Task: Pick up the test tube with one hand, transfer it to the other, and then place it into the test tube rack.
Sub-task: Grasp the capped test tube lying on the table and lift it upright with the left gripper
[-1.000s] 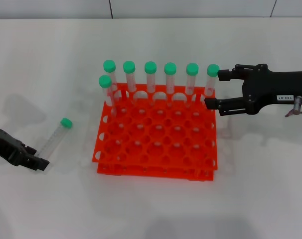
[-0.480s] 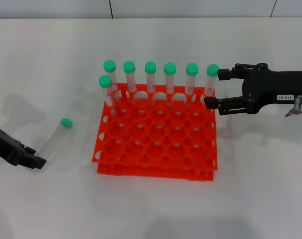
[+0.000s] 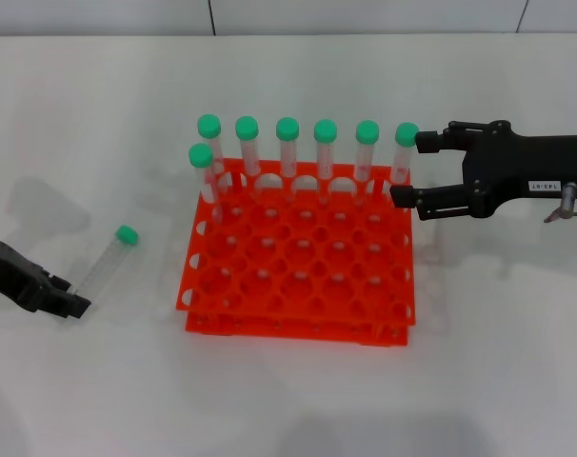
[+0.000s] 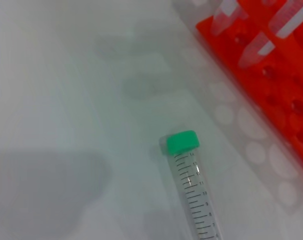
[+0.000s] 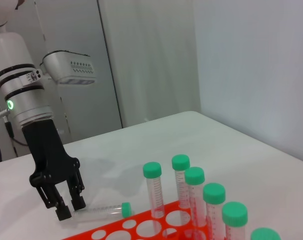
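The test tube (image 3: 102, 264) lies on the white table left of the orange-red test tube rack (image 3: 298, 324), green cap (image 4: 182, 142) toward the back. My left gripper (image 3: 68, 293), unlabelled, sits low at the tube's bottom end. In the right wrist view this gripper (image 5: 71, 209) is open, with its fingertips (image 5: 63, 214) on either side of the tube's tip (image 5: 91, 214). My right gripper (image 3: 407, 169), with the white label, hovers open at the rack's back right corner. Its fingers stand close to the last standing tube (image 3: 404, 143).
Several green-capped tubes (image 3: 287, 143) stand along the rack's back row, and one more (image 3: 204, 167) stands at the left end of the row in front. The rack (image 4: 291, 105) lies close to the right of the loose tube. A wall and cabinet (image 5: 141, 60) rise behind the table.
My left gripper has shifted slightly left and back near the tube's bottom end. The tube and the right gripper have not moved.
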`<action>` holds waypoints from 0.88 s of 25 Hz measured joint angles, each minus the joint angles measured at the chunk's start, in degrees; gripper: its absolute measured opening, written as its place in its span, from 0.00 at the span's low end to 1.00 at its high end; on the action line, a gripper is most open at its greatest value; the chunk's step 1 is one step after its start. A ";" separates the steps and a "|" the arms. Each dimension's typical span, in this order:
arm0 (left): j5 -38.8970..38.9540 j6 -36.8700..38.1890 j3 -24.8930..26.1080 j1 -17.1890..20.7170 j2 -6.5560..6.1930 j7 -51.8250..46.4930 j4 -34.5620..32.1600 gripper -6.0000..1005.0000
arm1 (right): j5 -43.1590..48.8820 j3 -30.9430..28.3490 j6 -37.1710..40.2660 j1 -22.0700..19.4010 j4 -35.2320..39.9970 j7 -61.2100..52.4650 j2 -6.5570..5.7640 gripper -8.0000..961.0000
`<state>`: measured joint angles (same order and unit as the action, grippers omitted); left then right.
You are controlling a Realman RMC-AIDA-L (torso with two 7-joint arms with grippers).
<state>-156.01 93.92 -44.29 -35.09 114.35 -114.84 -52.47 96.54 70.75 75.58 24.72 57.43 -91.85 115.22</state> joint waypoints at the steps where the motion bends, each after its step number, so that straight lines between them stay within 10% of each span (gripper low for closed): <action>1: -0.07 -0.07 0.00 -0.01 0.00 -0.02 0.00 0.38 | 0.00 0.00 0.00 -0.01 0.02 0.01 0.00 0.91; 22: -0.44 -1.30 -0.09 -0.16 0.09 -0.30 0.09 0.32 | -0.04 0.00 -0.09 0.13 0.27 0.01 0.00 0.91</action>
<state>-156.45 92.62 -44.39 -35.25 114.43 -115.14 -52.38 96.50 70.75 75.50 24.85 57.70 -91.84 115.22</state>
